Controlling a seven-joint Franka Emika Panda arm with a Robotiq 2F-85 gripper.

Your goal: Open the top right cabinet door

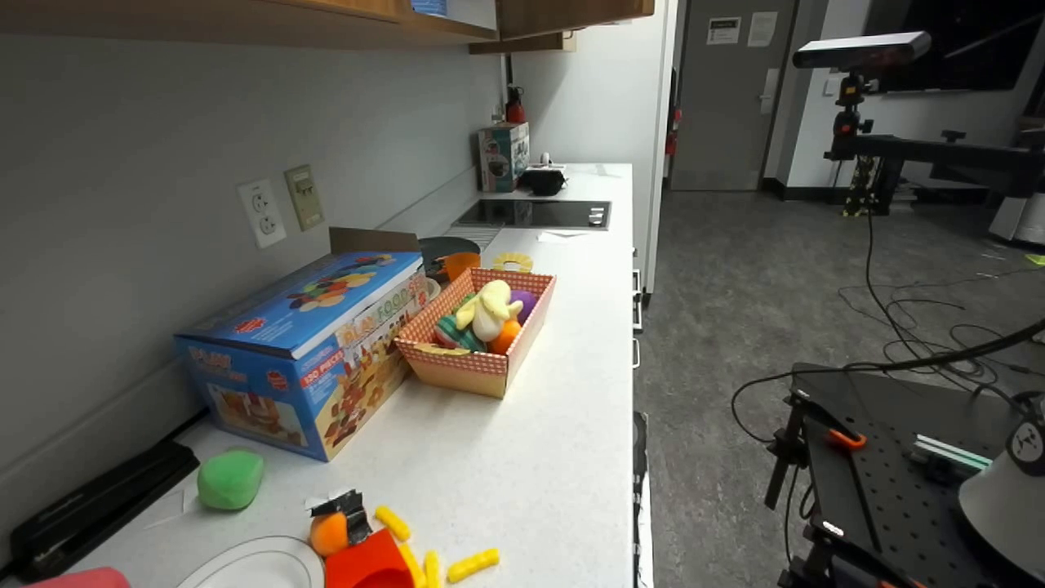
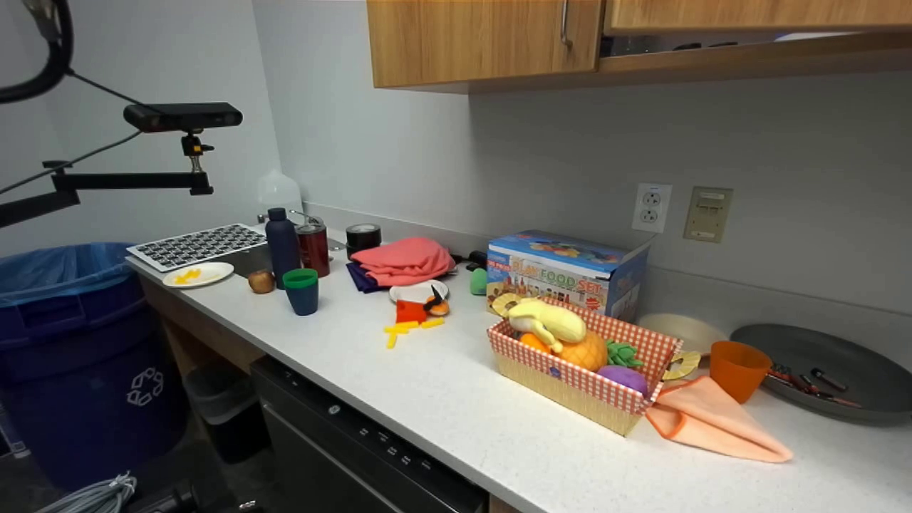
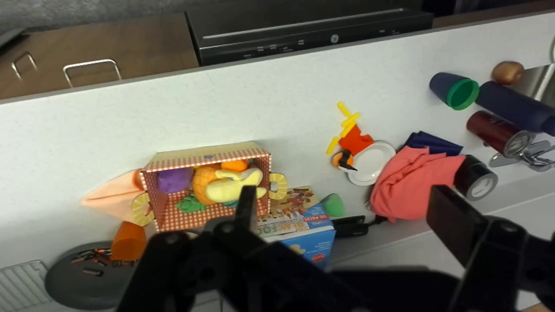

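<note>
Higher than the Play Food Set box [image 2: 556,279], one plain light-brown cabinet door [image 2: 762,13], open; near that box, one gingham basket [image 2: 570,390], four toy fries [image 1: 473,564]. Gripper [image 3: 347,208]: fingers apart.

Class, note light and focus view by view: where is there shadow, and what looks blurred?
In an exterior view, shadow darkens the wall beneath the wooden cabinets; in the wrist view, the claw is dark and blurred, the checked basket clearer.

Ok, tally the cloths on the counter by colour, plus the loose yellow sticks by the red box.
Coral cloth: 1
Navy cloth: 1
Peach cloth: 1
Yellow sticks: 4
Total: 7
</note>
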